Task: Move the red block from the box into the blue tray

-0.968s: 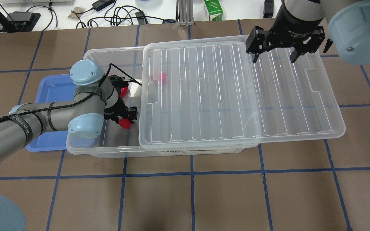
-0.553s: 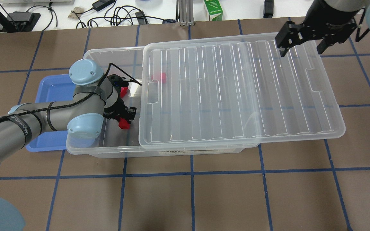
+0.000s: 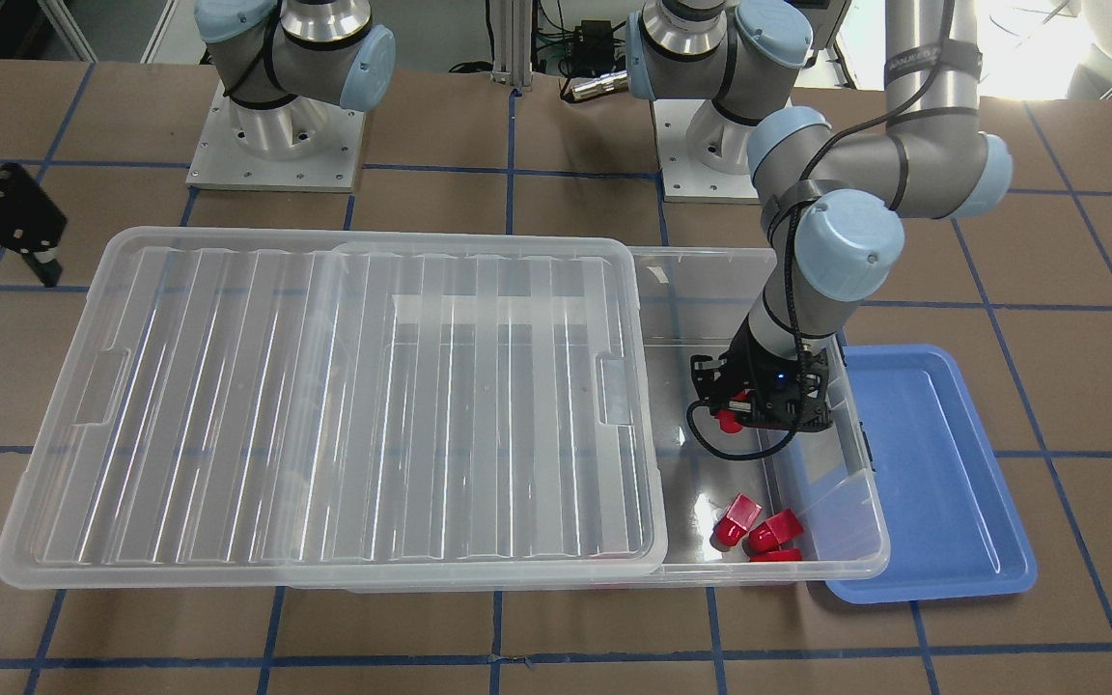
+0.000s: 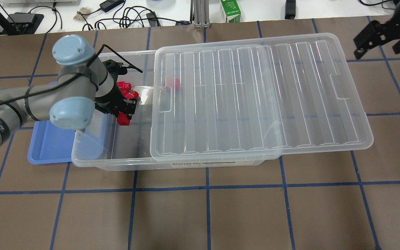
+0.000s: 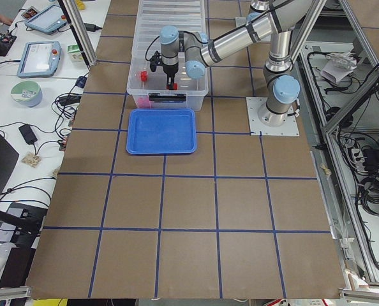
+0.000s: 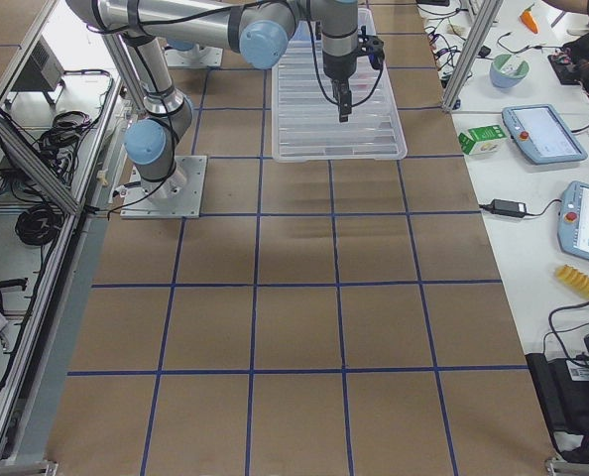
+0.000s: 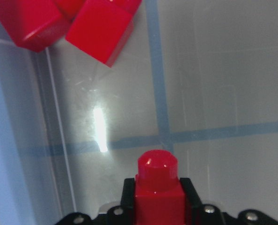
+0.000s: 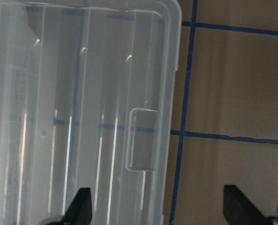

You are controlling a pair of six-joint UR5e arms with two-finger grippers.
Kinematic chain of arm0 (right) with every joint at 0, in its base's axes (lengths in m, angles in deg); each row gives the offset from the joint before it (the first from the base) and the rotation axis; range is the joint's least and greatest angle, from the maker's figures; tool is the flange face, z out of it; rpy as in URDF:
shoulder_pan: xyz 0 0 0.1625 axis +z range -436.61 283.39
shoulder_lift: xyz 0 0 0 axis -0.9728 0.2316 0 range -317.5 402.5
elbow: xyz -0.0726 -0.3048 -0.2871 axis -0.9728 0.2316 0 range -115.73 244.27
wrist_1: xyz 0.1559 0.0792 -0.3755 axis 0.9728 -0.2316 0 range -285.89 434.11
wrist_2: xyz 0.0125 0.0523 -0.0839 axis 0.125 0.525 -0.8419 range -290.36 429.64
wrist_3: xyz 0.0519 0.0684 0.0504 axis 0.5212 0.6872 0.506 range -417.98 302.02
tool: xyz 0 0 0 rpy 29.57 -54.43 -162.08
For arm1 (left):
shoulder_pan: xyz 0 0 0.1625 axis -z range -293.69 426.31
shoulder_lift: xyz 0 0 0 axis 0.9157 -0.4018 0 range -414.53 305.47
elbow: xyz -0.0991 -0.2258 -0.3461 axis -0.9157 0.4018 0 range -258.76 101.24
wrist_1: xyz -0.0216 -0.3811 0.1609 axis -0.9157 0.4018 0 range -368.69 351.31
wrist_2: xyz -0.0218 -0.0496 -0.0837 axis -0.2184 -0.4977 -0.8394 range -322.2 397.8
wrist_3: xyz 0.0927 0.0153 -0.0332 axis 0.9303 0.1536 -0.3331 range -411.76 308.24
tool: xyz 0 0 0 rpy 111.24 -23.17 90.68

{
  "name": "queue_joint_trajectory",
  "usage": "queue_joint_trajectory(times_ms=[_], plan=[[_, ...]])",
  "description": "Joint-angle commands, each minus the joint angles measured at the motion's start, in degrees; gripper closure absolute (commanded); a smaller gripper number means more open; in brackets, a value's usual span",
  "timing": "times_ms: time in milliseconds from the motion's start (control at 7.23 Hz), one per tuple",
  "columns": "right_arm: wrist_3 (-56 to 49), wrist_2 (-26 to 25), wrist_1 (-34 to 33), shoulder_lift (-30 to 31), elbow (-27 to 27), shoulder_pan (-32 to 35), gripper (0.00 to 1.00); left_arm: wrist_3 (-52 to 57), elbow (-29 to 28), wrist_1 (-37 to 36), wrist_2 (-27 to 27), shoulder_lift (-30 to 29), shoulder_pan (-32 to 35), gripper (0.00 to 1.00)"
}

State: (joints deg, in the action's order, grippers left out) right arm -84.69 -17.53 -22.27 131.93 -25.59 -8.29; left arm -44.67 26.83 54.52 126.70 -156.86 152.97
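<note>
My left gripper (image 4: 125,113) is shut on a red block (image 4: 123,118) and holds it inside the open end of the clear box (image 4: 116,162), above the floor; the wrist view shows the block (image 7: 157,187) between the fingers. Several other red blocks (image 4: 127,89) lie in the box's far corner (image 3: 759,529), and one more (image 4: 175,83) sits under the lid. The blue tray (image 4: 47,146) lies beside the box's open end (image 3: 932,473). My right gripper (image 4: 380,48) is open and empty, beyond the lid's far right corner.
The ribbed clear lid (image 4: 255,93) lies slid sideways over most of the box and overhangs its right end (image 8: 83,117). Cables, a green carton (image 4: 230,12) and devices lie on the white bench past the table's back edge.
My left gripper has closed on the red block and risen with it inside the box. My right gripper has moved right, off the lid.
</note>
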Motion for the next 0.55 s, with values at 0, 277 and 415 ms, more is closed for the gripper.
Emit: queue_joint_trajectory(times_ms=[0,277,415], plan=[[-5.61,0.16,-1.77,-0.66,-3.81,-5.91,0.0,0.99,-14.21,20.91,-0.48,3.62,-4.79,0.93],[-8.0,-0.64,-6.51,-4.94,-8.55,-6.0,0.0,14.9,-14.45,21.52,-0.92,2.4,-16.28,0.93],[-7.84,-0.55,-9.84,-7.14,-10.84,-6.0,0.0,20.28,-13.14,19.08,-1.1,0.74,-21.3,0.93]])
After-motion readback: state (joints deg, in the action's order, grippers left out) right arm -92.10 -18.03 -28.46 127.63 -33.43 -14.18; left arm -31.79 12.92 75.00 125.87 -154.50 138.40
